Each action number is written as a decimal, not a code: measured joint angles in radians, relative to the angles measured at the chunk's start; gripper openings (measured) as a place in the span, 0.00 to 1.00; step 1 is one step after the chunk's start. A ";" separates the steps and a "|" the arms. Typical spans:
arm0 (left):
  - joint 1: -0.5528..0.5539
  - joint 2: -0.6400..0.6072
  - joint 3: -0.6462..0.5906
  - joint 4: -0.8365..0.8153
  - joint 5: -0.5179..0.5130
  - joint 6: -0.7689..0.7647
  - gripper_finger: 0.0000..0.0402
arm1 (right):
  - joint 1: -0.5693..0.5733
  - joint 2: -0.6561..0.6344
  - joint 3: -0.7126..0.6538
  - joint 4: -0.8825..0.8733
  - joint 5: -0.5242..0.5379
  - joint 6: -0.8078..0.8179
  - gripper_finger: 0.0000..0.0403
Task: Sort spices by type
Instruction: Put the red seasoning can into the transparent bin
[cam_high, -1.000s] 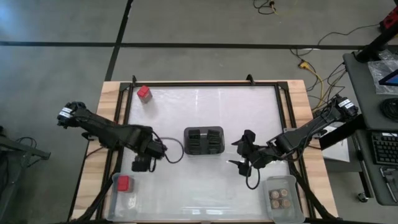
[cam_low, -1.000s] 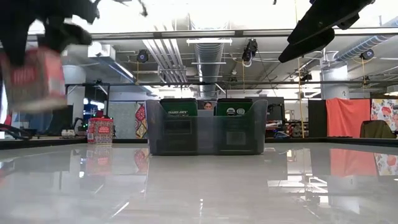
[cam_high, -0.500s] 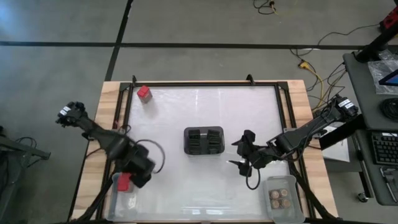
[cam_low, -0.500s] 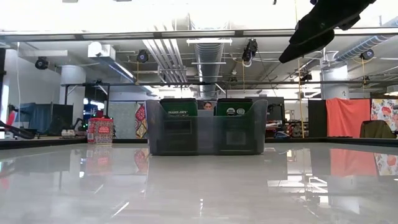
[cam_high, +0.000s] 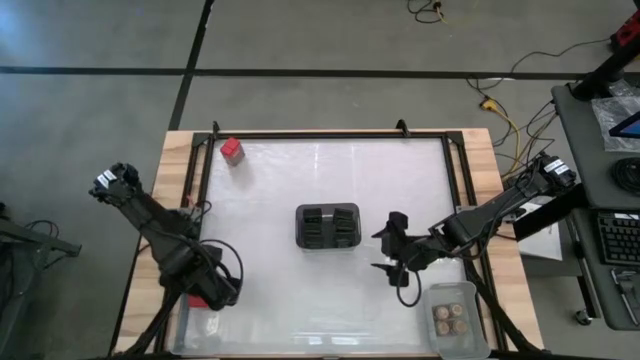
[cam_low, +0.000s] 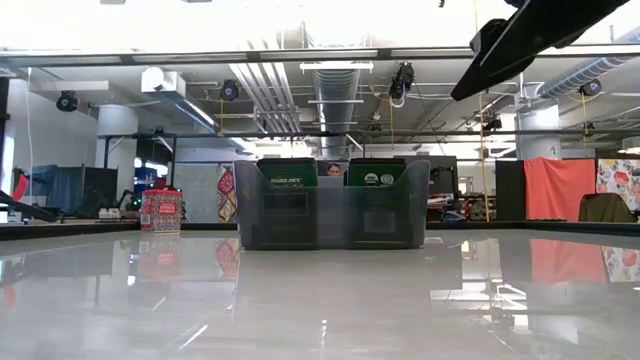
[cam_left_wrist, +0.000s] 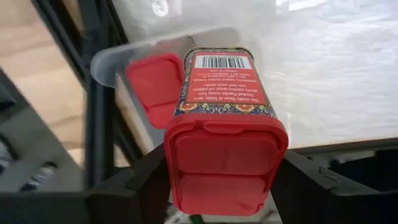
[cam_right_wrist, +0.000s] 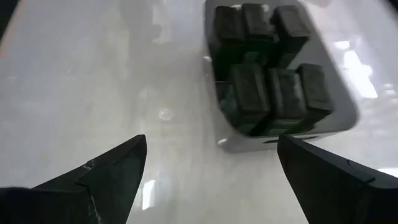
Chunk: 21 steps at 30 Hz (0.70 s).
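Note:
My left gripper (cam_high: 210, 285) hangs over the clear bin (cam_high: 195, 325) at the table's near left corner, shut on a red spice tin (cam_left_wrist: 221, 93). A second red tin (cam_left_wrist: 152, 84) lies in that bin (cam_left_wrist: 109, 59). A third red tin (cam_high: 232, 150) stands at the table's far left. Round tan-topped jars (cam_high: 450, 318) sit in the clear bin at the near right. My right gripper (cam_high: 385, 255) hovers open, right of the grey bin of dark green tins (cam_high: 328, 227), with nothing between its fingers (cam_right_wrist: 112, 168). My left gripper pinches the tin's red lid end (cam_left_wrist: 177, 168) between its two fingers, one on each side. The fingers (cam_left_wrist: 143, 183) come steeply from above and lie along the tin. The tin is lifted clear above the bin, lid end toward the wrist, other end pointing down.
A black frame rail (cam_high: 205, 180) runs around the white tabletop, and wooden board shows outside it. The bin of dark green tins stands mid-table. In the low view my right arm (cam_low: 530, 40) crosses the upper right.
My left gripper has carried the red tin toward the table's near left corner, from left of the bin of green tins to above the clear bin. It has rolled about its own pointing line on the way. The tin has left the low view.

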<state>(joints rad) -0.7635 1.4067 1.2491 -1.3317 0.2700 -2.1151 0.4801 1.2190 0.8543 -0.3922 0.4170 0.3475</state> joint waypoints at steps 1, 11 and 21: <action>0.000 0.000 -0.004 0.017 -0.001 -0.013 0.52 | 0.000 0.000 0.000 0.000 -0.016 0.000 0.87; -0.003 0.000 -0.034 0.038 -0.017 -0.112 0.52 | 0.021 0.000 0.000 -0.039 -0.062 0.000 0.87; -0.003 0.000 -0.035 0.049 -0.052 -0.140 0.52 | 0.056 0.000 0.000 -0.081 -0.062 0.000 0.87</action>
<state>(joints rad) -0.7670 1.4071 1.2144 -1.2830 0.2177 -2.2548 0.5357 1.2190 0.8543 -0.4727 0.3549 0.3477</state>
